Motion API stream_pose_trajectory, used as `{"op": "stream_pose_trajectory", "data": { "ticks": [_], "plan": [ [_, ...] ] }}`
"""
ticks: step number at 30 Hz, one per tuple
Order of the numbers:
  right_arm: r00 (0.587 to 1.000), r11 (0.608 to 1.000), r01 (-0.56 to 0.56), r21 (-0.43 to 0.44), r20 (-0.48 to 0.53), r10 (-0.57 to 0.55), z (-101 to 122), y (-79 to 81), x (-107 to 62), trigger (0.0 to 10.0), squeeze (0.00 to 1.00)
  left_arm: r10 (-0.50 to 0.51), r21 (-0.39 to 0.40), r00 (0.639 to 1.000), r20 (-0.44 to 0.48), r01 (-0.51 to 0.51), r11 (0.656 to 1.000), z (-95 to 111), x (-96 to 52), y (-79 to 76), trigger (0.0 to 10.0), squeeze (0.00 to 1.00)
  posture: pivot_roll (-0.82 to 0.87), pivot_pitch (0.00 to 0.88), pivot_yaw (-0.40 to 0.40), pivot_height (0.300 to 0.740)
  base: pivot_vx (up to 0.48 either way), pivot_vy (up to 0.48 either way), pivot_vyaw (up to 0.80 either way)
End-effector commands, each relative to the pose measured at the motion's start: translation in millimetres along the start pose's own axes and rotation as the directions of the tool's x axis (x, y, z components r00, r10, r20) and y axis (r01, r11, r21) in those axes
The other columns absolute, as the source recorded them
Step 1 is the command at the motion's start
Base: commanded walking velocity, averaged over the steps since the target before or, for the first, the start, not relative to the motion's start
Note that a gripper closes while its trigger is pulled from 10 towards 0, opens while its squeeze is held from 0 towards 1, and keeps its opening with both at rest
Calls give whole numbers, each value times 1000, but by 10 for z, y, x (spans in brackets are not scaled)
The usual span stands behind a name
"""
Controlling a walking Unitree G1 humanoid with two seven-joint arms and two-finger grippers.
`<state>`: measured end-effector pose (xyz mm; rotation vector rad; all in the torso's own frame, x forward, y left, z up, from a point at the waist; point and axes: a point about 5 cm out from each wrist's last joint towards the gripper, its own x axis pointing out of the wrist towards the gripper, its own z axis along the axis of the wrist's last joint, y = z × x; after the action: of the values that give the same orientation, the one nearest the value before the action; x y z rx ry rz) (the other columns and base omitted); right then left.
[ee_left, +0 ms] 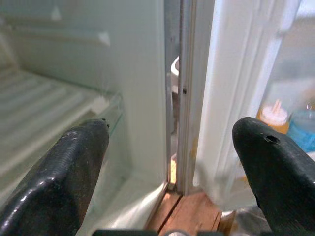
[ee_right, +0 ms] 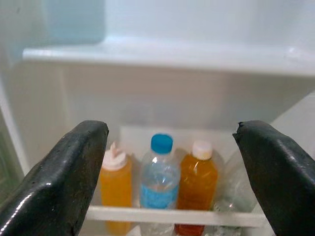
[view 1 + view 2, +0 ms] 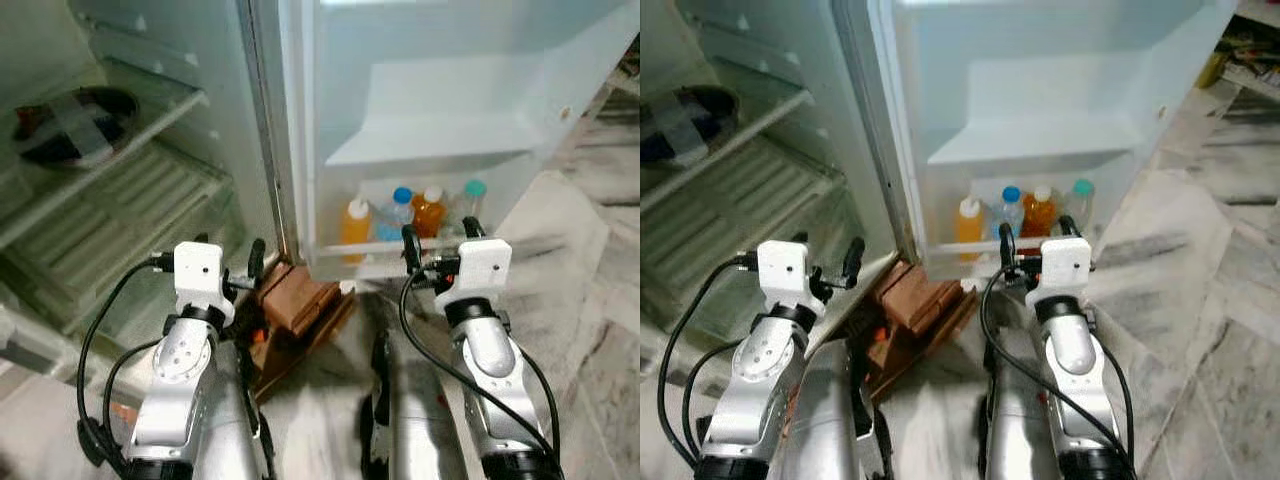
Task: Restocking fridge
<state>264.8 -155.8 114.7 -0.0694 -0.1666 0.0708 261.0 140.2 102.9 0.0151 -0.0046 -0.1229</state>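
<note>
The fridge stands open, its door (image 3: 450,80) swung out to the right. The door's bottom shelf (image 2: 172,214) holds an orange squeeze bottle (image 2: 115,179), a blue-capped water bottle (image 2: 156,174), an orange juice bottle (image 2: 198,179) and a teal-capped clear bottle (image 3: 473,195). My right gripper (image 3: 440,238) hangs open just in front of these bottles, holding nothing. By the hinge side, between the fridge body and the door, my left gripper (image 3: 228,250) is open too, with nothing between its fingers (image 1: 74,162).
A dark, wrapped dish (image 3: 75,122) sits on an upper glass shelf inside the fridge, above ribbed shelves (image 3: 120,210). A white door shelf (image 3: 430,140) sits above the bottles. Reddish wooden blocks (image 3: 300,300) lie under the fridge corner. Marble floor (image 3: 580,300) spreads to the right.
</note>
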Motion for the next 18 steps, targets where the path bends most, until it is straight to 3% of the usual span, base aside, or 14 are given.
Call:
{"op": "stream_pose_trajectory", "data": {
  "ticks": [1, 18],
  "plan": [
    [1000, 1000, 13, 6, -5, -13, 23, -20, -17, 10000, 0, 15, 7, 1000, 2, -15, 1000, -3, -3, 24, 10000, 0, 21, 88, 20, 640, 0, 0, 0],
    [999, 1000, 15, 10, -45, -15, 22, -16, -37, 10000, 0, 28, 2, 1000, -9, -28, 1000, -34, 1, 1, 10000, 0, 9, 103, 18, 740, 0, 0, 0]
  ]
}}
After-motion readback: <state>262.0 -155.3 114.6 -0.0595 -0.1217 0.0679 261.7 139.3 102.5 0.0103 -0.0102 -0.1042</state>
